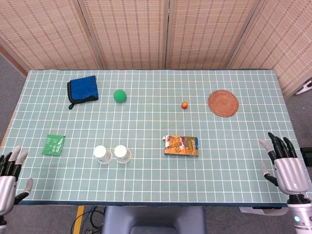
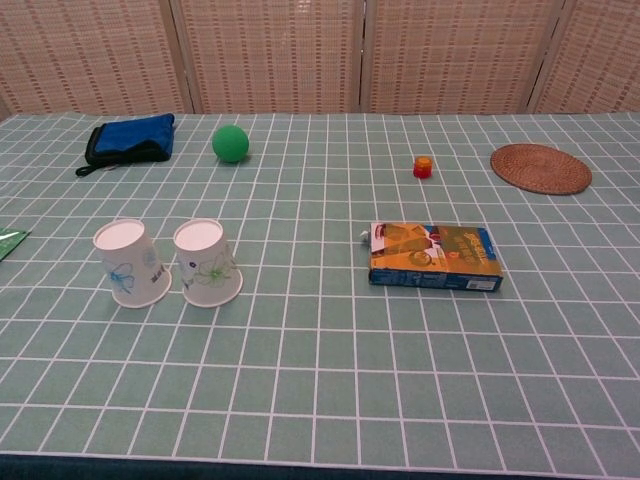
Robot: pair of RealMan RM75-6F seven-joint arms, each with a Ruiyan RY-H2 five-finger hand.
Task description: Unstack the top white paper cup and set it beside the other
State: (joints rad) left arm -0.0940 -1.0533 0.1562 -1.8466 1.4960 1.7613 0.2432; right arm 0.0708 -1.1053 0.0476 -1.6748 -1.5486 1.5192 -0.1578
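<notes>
Cups stood apart on the bench [image 1: 156, 185] when we caught this moment: two white paper cups, mouth down, side by side and near but not touching, toward the front left. We judged the unstacking done, for the cup with the blue print [image 2: 130, 262] sat just beside the cup with the green print [image 2: 208, 262], neither nested in the other, and nothing held either one. What was left, as we read it, was little beyond parking the arms.

From the head view we saw what the chest view missed: the left robot hand [image 1: 9, 178] at the bench's front left corner and the right robot hand [image 1: 285, 165] off the front right edge, both spread with fingers apart, holding nothing and well clear of the cups. That view also showed the whole green packet [image 1: 53, 144], which the chest view cut to a sliver at its left border.

From the chest view we gained the cups' sides and printed flowers, hidden from above, where only their white bases showed. Both views showed the orange box [image 2: 435, 256].
</notes>
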